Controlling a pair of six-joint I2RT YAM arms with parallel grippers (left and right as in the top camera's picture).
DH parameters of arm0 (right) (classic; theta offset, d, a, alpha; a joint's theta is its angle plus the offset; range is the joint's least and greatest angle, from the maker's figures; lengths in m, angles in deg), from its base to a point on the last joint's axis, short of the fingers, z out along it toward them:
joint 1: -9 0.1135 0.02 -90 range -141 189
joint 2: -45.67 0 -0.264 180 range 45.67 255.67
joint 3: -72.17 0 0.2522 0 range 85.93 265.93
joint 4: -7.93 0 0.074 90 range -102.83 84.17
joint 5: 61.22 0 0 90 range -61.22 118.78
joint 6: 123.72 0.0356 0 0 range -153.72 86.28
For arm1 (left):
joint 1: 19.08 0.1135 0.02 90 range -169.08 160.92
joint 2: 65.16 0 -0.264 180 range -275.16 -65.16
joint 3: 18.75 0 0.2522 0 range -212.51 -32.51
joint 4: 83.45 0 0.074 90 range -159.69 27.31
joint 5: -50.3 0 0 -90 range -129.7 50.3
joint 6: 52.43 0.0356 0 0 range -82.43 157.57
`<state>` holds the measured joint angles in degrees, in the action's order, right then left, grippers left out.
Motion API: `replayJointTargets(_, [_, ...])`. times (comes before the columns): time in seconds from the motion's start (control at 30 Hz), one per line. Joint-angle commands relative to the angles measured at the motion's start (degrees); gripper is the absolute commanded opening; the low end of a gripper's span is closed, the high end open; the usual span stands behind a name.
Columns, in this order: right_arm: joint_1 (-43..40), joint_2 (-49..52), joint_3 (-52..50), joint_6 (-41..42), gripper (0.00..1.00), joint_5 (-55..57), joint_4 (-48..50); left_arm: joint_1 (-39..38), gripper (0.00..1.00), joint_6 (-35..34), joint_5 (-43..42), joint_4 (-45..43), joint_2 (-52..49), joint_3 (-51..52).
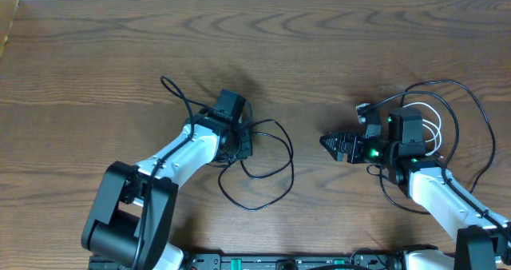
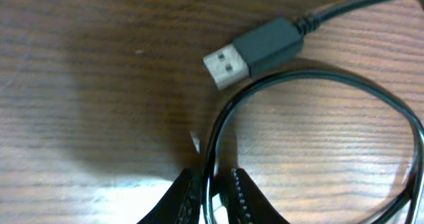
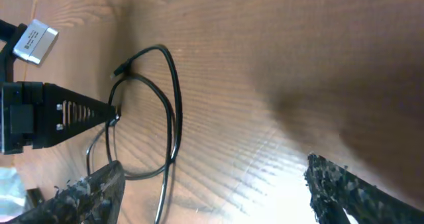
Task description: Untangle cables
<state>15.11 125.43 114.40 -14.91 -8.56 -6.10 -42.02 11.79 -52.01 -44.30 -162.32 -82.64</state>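
Now the left claw [image 2: 213,177] is closing around the black cable [image 2: 268,46]; its loop lies toward the wide-open right claw [image 3: 213,161].

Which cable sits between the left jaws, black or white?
The black cable, with the USB plug; the white cable lies looped beside the right arm.
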Motion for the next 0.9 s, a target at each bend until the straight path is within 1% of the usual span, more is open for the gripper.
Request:
replayJointTargets(0.0, [2.0,0.1,-0.2,4.7,0.83,-0.8,-1.1,-0.3,0.19,-2.7,-1.1,-2.1,-2.1,2.7])
replayJointTargets(0.03, [2.8,0.1,-0.2,5.5,0.82,-0.8,-1.5,-0.3,0.19,-3.3,-1.0,-3.2,-2.1,3.1])
replayJointTargets(0.07, [4.3,0.1,-0.2,6.1,0.8,-0.8,-2.3,-0.3,0.24,-4.2,-0.3,-4.6,-2.1,3.7])
replayJointTargets(0.1, [5.3,0.1,-0.2,6.1,0.79,-0.7,-2.7,-0.3,0.25,-4.7,-0.1,-5.4,-2.1,4.0])
replayJointTargets(0.2, [8.5,0.1,-0.2,6.1,0.75,-0.6,-4.6,-0.3,0.26,-5.0,-0.1,-6.5,-2.1,4.6])
replayJointTargets(0.23, [9.7,0.1,-0.2,6.5,0.75,-0.1,-5.6,-0.3,0.22,-5.0,-0.1,-6.5,-2.1,4.7])
replayJointTargets(0.27, [10.8,0.1,-0.3,7.5,0.75,0.9,-6.3,-0.3,0.14,-5.0,-0.1,-6.5,-2.1,4.9])
replayJointTargets(0.33, [13.6,0.1,-1.1,10.8,0.75,3.2,-6.5,-0.3,0.08,-5.0,-0.1,-6.5,-2.2,5.2])
replayJointTargets(0.43, [17.1,0.1,-2.8,15.2,0.75,6.6,-4.9,-0.3,0.08,-5.0,-0.1,-6.5,-2.2,5.8])
replayJointTargets(0.57, [20.6,0.1,-6.1,20.5,0.75,8.9,0.3,-0.3,0.08,-5.0,-1.2,-6.4,-2.2,6.8])
replayJointTargets(0.63, [21.3,0.1,-7.9,22.9,0.72,8.9,3.6,-0.3,0.08,-5.0,-2.6,-6.4,-2.2,7.1])
replayJointTargets(0.7, [21.5,0.1,-9.0,24.3,0.7,8.9,5.8,-0.3,0.07,-5.0,-4.7,-6.4,-2.2,7.2])
replayJointTargets(0.87, [21.6,1.7,-9.9,25.4,0.69,8.7,7.7,-0.3,0.08,-5.0,-9.9,-6.5,-2.2,7.2])
